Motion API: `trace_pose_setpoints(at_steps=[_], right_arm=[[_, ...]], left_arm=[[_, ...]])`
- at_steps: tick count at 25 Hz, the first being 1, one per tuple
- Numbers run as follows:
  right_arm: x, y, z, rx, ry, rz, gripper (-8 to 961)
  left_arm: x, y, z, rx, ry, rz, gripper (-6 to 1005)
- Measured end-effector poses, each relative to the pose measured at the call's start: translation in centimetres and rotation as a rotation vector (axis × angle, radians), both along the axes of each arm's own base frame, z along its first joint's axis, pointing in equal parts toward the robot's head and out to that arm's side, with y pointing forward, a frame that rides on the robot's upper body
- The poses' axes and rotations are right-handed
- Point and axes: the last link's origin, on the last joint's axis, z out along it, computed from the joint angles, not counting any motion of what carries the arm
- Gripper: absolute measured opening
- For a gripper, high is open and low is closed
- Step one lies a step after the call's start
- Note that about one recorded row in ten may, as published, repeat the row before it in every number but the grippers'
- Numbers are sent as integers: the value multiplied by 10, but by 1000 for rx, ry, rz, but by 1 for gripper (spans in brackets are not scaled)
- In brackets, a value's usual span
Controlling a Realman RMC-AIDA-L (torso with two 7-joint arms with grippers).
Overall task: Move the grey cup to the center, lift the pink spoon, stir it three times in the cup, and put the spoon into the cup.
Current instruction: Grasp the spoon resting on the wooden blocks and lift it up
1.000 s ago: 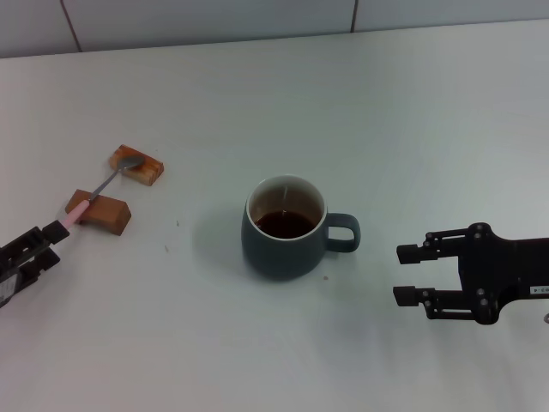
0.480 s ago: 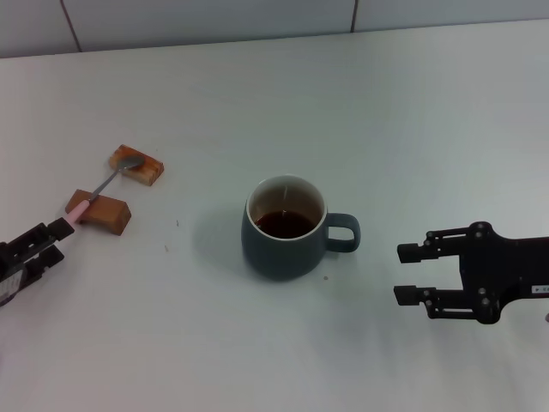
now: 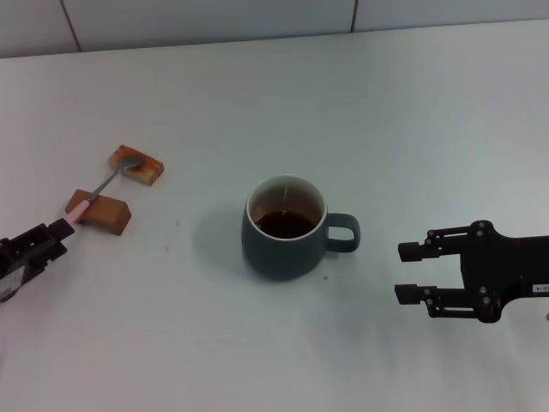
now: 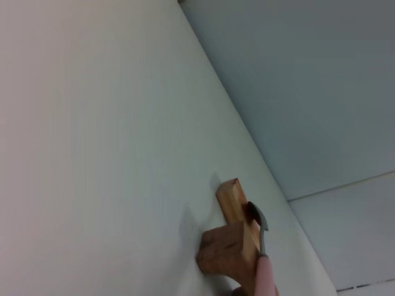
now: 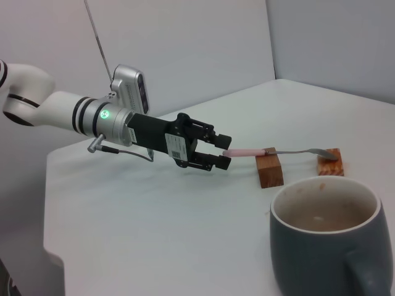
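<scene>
The grey cup [image 3: 287, 230] stands mid-table with brown liquid inside and its handle toward my right gripper [image 3: 410, 273]. That gripper is open, a short way to the right of the cup and level with it. The pink spoon [image 3: 105, 184] lies across two brown blocks, bowl on the far block and pink handle end [image 3: 77, 209] sticking out toward me. My left gripper [image 3: 60, 239] is open at that handle end. In the right wrist view its fingertips [image 5: 220, 161] flank the tip of the pink spoon [image 5: 244, 151], behind the grey cup [image 5: 327, 240].
The near brown block [image 3: 103, 213] and the far brown block [image 3: 137, 165] hold the spoon off the white table [image 3: 386, 129]. A tiled wall edge runs along the table's back. The left wrist view shows both blocks [image 4: 231, 250] and the spoon bowl [image 4: 256, 216].
My left gripper has edged up to the spoon's handle end and its fingers have drawn somewhat closer together. Cup, spoon and right gripper have not moved.
</scene>
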Motion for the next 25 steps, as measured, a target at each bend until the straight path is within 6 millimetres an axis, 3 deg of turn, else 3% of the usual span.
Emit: trace_pose_setpoints(at_steps=[2, 25], right_arm=[[0, 0, 0, 1, 0, -1, 564], [-1, 2, 1, 4, -1, 6, 565]], left_arm=[[0, 1, 0, 1, 2, 0, 512], [3, 11, -4, -6, -2, 23, 511]])
